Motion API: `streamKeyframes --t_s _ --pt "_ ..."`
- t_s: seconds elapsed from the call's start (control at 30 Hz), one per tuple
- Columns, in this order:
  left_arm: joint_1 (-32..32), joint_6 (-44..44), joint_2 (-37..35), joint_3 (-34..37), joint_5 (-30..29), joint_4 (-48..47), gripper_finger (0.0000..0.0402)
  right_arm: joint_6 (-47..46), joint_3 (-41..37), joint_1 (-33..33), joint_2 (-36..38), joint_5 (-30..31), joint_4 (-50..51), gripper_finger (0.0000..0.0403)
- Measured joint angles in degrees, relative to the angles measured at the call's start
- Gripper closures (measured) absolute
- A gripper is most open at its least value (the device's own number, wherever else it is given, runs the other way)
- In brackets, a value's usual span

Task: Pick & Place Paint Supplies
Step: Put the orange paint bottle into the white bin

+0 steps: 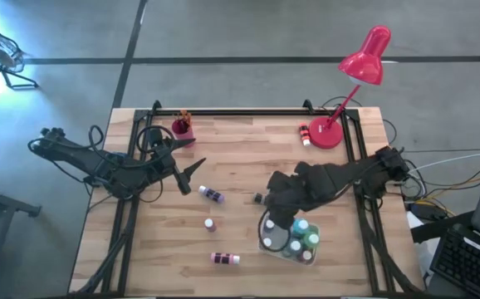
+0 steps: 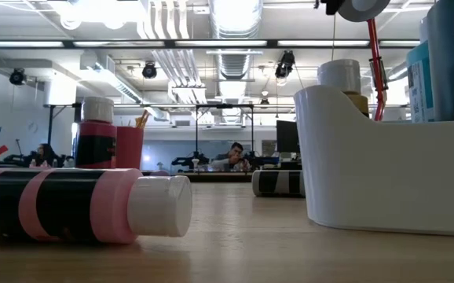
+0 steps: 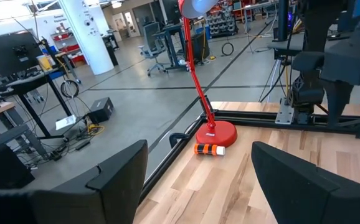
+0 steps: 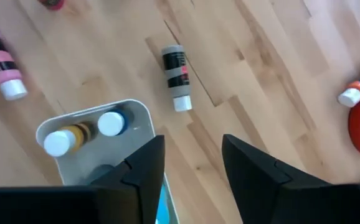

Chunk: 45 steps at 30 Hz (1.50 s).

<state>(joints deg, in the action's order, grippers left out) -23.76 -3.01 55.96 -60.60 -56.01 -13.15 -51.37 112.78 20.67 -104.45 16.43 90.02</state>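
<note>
Paint bottles lie scattered on the wooden table: a purple one (image 1: 212,195), a small upright one (image 1: 210,224), a pink-and-black one on its side (image 1: 224,258), a dark one on its side (image 4: 177,68) and an orange one (image 3: 210,149) by the lamp base. A white tray (image 1: 266,242) holds several white-capped bottles (image 4: 110,122). A pink cup (image 1: 183,127) with brushes stands at the far edge. My right gripper (image 4: 192,168) hovers open above the tray's far edge, pointing down, nothing between its fingers. My left gripper (image 1: 192,176) waits open at the left, level, above the table.
A red desk lamp (image 1: 364,58) stands on its base (image 1: 326,133) at the far right corner. A black frame (image 1: 223,112) runs along the table's far and side edges. Bare wood lies in the middle, between the purple bottle and the lamp.
</note>
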Motion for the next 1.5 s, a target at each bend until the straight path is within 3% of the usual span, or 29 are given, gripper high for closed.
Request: streamKeyframes --t_s 0.23,0.87,1.17,1.5 --pt "0.01 0.00 -0.02 0.00 -0.01 -0.08 0.0110 -1.62 -0.96 -0.69 3.52 -0.94 -0.06 0.0258" --pt "0.00 0.00 -0.02 0.00 0.00 -0.61 0.0110 -19.72 -16.67 -1.56 14.51 7.58 0.07 0.0280" --pt "-0.01 0.00 -0.01 0.00 -0.01 -0.76 0.0110 -10.43 -26.55 -15.98 20.29 0.56 0.05 0.0259" --pt "0.00 0.00 -0.02 0.00 -0.02 -0.98 0.0110 -3.44 -40.62 -30.97 27.44 3.02 -7.67 0.0231"
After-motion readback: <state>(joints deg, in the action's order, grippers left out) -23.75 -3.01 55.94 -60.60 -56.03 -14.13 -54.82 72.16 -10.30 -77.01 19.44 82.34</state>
